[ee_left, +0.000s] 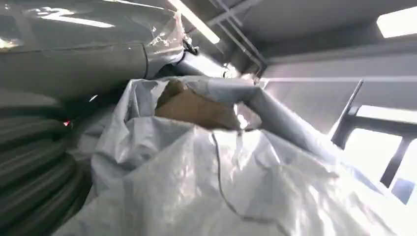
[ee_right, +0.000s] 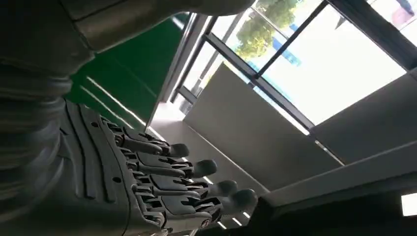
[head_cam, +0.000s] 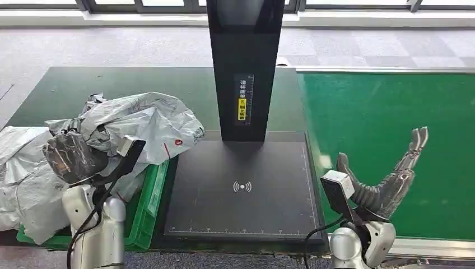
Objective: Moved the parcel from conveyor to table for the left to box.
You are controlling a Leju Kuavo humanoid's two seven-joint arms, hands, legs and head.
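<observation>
A crumpled grey plastic parcel (head_cam: 147,120) with a red mark hangs over the green box (head_cam: 150,204) at the left. My left hand (head_cam: 73,156) holds it at its left end. The left wrist view presses close to the parcel (ee_left: 206,177), where a brown patch shows through a torn fold; the hand's fingers are hidden there. My right hand (head_cam: 392,180) hovers at the near left edge of the green conveyor belt (head_cam: 392,101), fingers spread, holding nothing. The right wrist view shows the same hand (ee_right: 147,182) with straight, separated fingers.
Several more grey bags (head_cam: 22,174) fill the green box and spill over its left side. A dark scanning plate (head_cam: 241,218) lies in the middle, with a tall black post (head_cam: 243,61) rising behind it. The dark green table (head_cam: 112,84) stretches behind the box.
</observation>
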